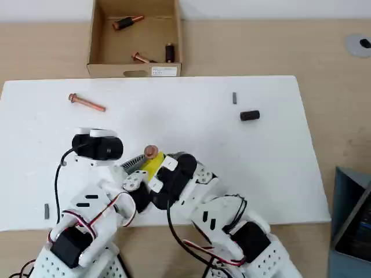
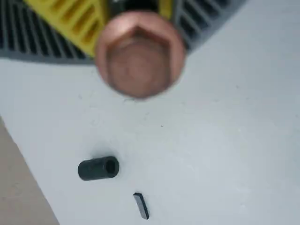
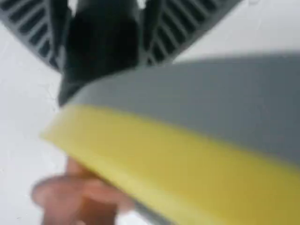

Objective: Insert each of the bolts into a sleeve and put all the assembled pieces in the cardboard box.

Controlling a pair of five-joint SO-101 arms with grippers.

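Holding a bolt and a sleeve together at the middle of the mat.

My left claw (image 2: 136,18) is clamped on a copper bolt (image 2: 139,56), whose head faces my wrist camera. My right claw (image 3: 103,35) is closed around a black sleeve (image 3: 101,51), and one yellow finger (image 3: 154,154) of the left claw crosses just in front of it. I cannot tell whether the bolt has entered the sleeve. Seen from above, the two claws meet tip to tip over the white mat (image 1: 203,116). A second bolt (image 1: 86,103) lies loose at ten o'clock from them. A second sleeve (image 1: 249,115) lies at two o'clock, with a small dark strip (image 1: 234,98) near it. The cardboard box (image 1: 110,69) sits at twelve o'clock, past the mat's far edge, with copper and black pieces (image 1: 127,22) inside.
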